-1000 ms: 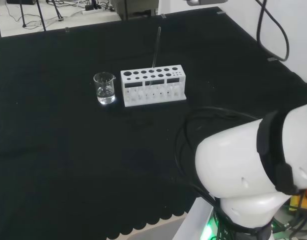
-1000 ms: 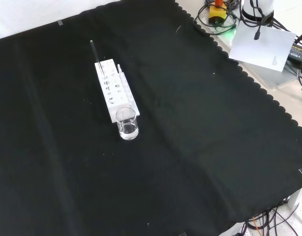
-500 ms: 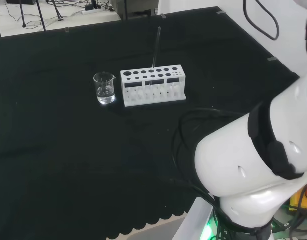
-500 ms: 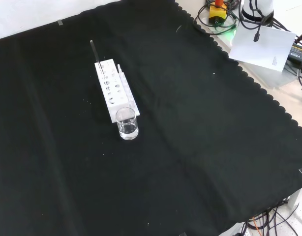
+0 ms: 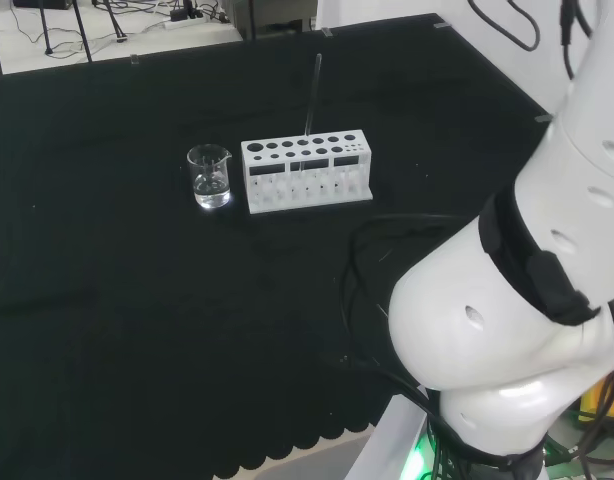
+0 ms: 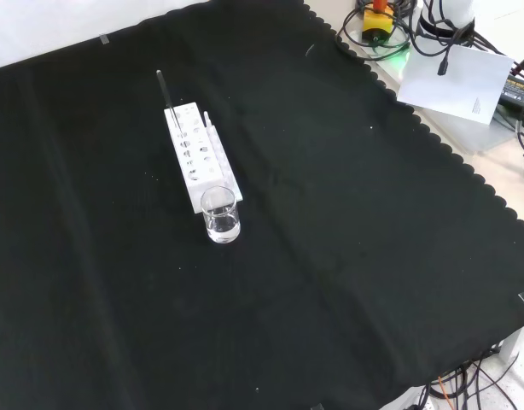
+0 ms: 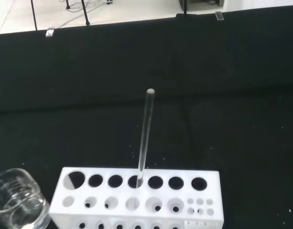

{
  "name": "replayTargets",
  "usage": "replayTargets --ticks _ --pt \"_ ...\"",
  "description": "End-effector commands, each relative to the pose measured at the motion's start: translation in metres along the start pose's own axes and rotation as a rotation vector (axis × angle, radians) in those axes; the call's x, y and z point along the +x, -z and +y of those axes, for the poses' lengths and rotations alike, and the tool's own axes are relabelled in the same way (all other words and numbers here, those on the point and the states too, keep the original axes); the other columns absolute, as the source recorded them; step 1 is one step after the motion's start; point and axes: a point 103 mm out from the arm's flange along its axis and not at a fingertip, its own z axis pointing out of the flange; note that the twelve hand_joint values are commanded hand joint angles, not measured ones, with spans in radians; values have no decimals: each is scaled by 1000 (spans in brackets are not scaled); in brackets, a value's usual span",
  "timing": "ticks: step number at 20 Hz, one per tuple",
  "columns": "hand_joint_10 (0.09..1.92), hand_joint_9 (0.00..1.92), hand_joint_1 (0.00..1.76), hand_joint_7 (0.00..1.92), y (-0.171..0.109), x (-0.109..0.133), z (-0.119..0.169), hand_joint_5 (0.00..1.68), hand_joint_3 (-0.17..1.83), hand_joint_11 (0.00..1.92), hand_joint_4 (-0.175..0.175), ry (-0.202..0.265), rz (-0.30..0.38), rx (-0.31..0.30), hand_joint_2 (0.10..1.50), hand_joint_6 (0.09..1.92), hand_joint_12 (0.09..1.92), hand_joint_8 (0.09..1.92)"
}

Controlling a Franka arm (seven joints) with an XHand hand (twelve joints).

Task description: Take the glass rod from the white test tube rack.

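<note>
We see a plain black cloth [image 6: 347, 256] with a scalloped edge. On it stands a white test tube rack [image 5: 305, 171], its holes dark. The glass rod [image 7: 144, 133] is clear, as is the beaker [image 5: 209, 176]. Our arm's links [image 5: 507, 320] are white, banded black.

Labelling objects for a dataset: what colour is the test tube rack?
White, with dark round holes; the wrist view shows the test tube rack best.
</note>
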Motion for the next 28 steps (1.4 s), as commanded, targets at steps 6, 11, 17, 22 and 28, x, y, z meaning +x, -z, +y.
replayTargets --ticks 6,11,17,22,28 --pt "942 75 577 0 -45 -16 82 163 -175 0 -115 39 35 36 1204 87 1460 808" --pt "948 91 578 2 -69 -16 99 167 -175 4 -121 42 41 70 1212 87 1464 842" --pt "956 138 580 32 -88 -9 107 177 -175 37 -126 61 38 83 1221 87 1458 888" --pt "965 185 581 54 -100 -4 101 184 -175 57 -130 70 28 90 1227 87 1458 903" --pt "945 282 584 99 -109 4 81 196 -175 116 -135 86 29 108 1234 87 1439 920"
